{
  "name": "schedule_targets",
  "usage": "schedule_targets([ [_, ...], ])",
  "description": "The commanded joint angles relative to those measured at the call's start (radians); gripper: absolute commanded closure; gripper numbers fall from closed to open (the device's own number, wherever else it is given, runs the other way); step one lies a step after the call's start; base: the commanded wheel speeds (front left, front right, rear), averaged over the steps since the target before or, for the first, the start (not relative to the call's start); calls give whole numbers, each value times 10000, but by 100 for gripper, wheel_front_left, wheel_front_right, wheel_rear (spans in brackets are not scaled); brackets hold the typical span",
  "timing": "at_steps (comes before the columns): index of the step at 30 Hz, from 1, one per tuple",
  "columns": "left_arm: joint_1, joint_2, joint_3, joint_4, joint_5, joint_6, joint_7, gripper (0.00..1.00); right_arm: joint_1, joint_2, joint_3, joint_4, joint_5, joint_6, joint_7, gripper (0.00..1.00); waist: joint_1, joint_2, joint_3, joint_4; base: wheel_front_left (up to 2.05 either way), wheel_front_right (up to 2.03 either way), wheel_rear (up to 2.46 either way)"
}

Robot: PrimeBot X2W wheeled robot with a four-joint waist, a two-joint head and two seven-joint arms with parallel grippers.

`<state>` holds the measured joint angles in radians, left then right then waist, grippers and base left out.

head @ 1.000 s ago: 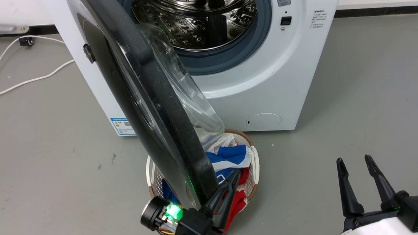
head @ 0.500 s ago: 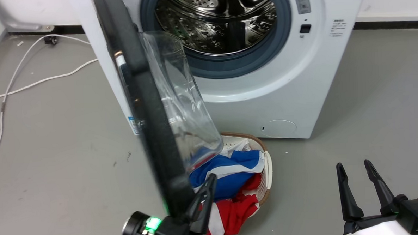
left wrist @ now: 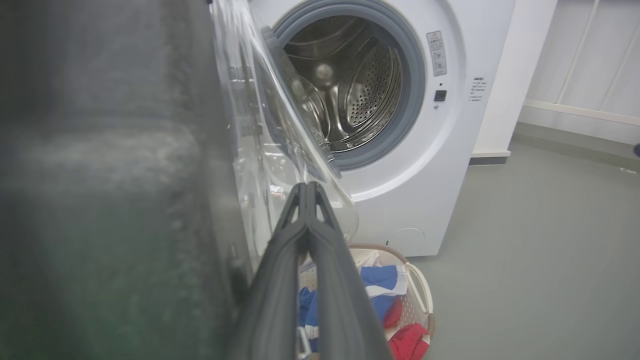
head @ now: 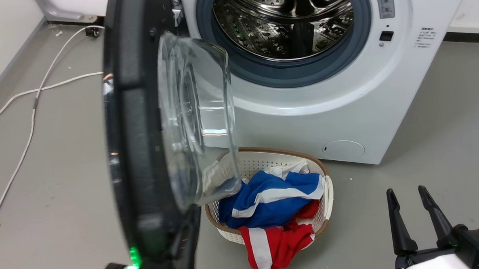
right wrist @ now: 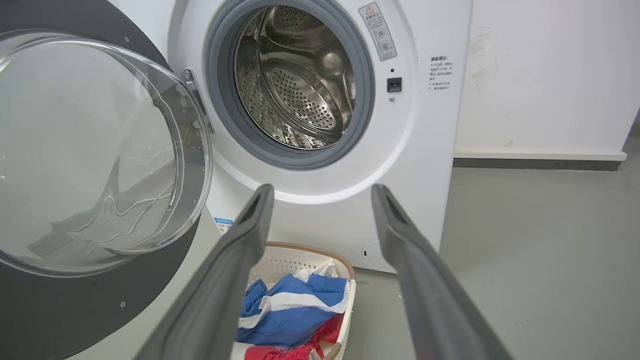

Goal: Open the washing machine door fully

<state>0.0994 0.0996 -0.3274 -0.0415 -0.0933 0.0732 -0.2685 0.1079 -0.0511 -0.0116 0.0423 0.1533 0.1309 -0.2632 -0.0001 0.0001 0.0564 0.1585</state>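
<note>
head view: the washing machine door (head: 136, 127) stands swung out, edge-on from the washing machine (head: 343, 105), above a laundry basket (head: 327, 191). the right gripper (head: 405, 192) waits well apart, its 2 fingers spread and empty.

left wrist view: the left gripper (left wrist: 306, 186), fingers pressed together on nothing, lies along the rim's inner face beside the glass bowl (contact cannot be confirmed).

right wrist view: the drum gapes open. finishing likely calls for a steady outward sweep about the hinge, pushing the rim, not the glass.
</note>
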Motion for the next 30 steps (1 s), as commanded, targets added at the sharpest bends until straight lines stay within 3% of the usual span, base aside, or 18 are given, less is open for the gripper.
schedule_targets([
  [1,-42,196,528,36,-126,193,63,100,114,17,-43,12,43,-2,-21,0,1,-1,5,104,0,0,0],
  [14,480,796,2409,-84,-512,615,52,100,67,15,-224,37,-134,-2,-21,0,1,-1,92,395,0,0,0],
  [30,-476,1452,4899,822,-1146,953,53,100,-229,17,-269,-82,-377,-2,-22,0,1,-1,665,191,0,0,0],
])
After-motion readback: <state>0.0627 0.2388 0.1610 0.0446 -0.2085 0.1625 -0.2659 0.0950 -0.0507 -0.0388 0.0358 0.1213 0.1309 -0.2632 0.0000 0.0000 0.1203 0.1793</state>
